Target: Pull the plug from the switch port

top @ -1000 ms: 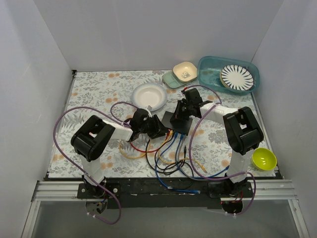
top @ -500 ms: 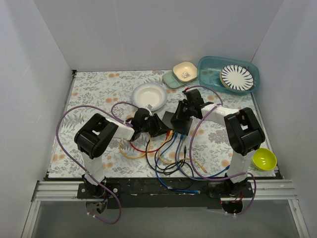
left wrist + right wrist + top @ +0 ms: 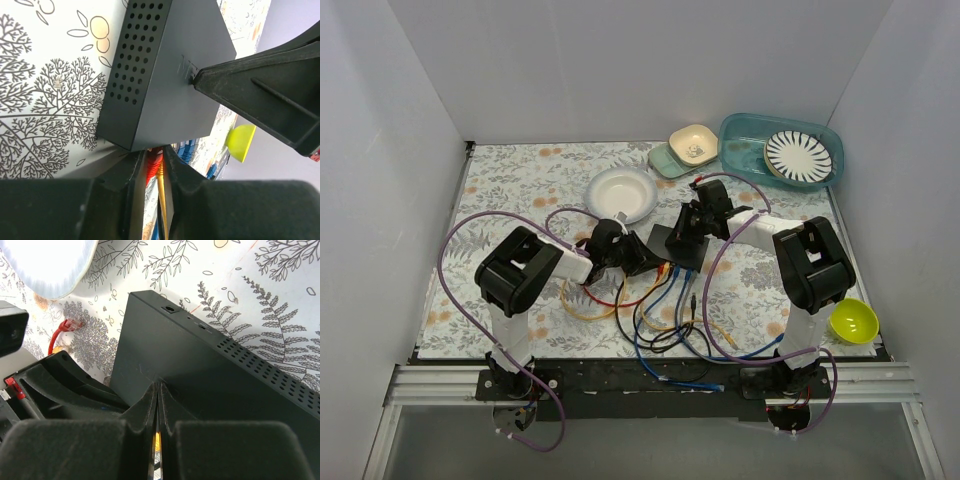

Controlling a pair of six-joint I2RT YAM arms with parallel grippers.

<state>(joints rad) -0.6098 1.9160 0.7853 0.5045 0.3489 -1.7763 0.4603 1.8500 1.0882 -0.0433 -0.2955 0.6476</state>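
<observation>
The floral-patterned bench (image 3: 510, 180) and what stands on it look the same as a second ago. The change is in the white-and-black left arm (image 3: 520, 272). Its bulky elbow block sits further right than in the earliest top view, and the purple hose looped around it has swung with it. That pushes the wrist in closer to the flat matte-black rectangular switch (image 3: 677, 247). The right arm (image 3: 808, 262) shows almost no shift, only a slight creep of its wrist toward the far side. The switch lies in the same spot, mid-bench, a little nearer the arms and to the right of the round white bowl (image 3: 622, 192). Its socket edge faces the arm bases and the tangle of coloured cables.

I read this as the end of the approach, with the pull not yet made. In the left wrist view the left fingers (image 3: 192, 187) stand narrow, closed in on the small red plug (image 3: 154, 162) at the corner of the socket edge. A thin yellow cable (image 3: 161, 200) runs in the same gap. The plug looks seated, touching the switch face. The right fingers (image 3: 137, 412) are pressed together to a thin slit and hold nothing. Their tips rest on the switch's top face, apparently bracing it. The step ahead looks like a straight draw away from the sockets.
</observation>
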